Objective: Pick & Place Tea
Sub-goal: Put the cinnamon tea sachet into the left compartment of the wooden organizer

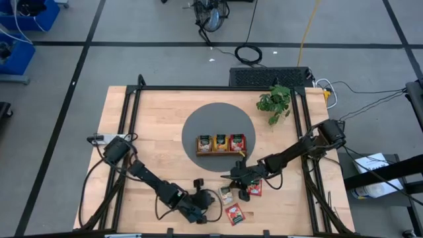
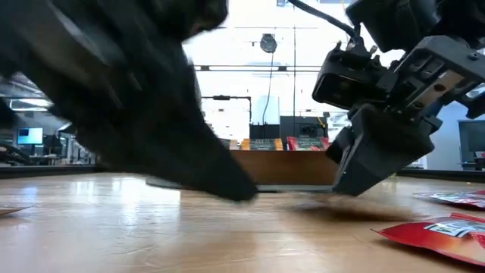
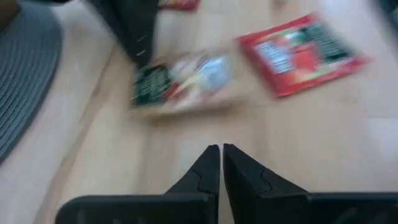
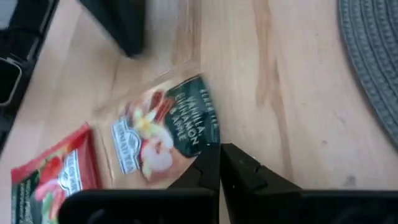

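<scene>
A tan tea sachet with a dark green end [image 4: 161, 134] [image 3: 180, 81] [image 1: 227, 195] lies flat on the wood near the table's front. My right gripper [image 4: 221, 163] [image 1: 234, 188] is shut at its green end. One red sachet [image 3: 298, 53] [image 1: 234, 213] lies nearer the front edge, and another [image 1: 254, 188] lies to the right. My left gripper [image 3: 221, 155] [image 1: 211, 205] hovers shut a little short of the tan sachet, with nothing between its fingers. The wooden tray [image 1: 220, 143] holds several sachets. My right gripper has its two fingertips together on the edge of the tan sachet's green end [image 4: 200, 144]. It slants down from the table's far right. The sachet lies flat on the wood. Whether the edge sits between the fingers or only under them, the fingers themselves hide.
The tray stands on a round grey mat [image 1: 198, 125] at the table's middle. A small green plant [image 1: 275, 101] stands at the far right. Both arms crowd the front middle of the table, their grippers close together. In the low view, red sachets [image 2: 439, 231] lie at the right.
</scene>
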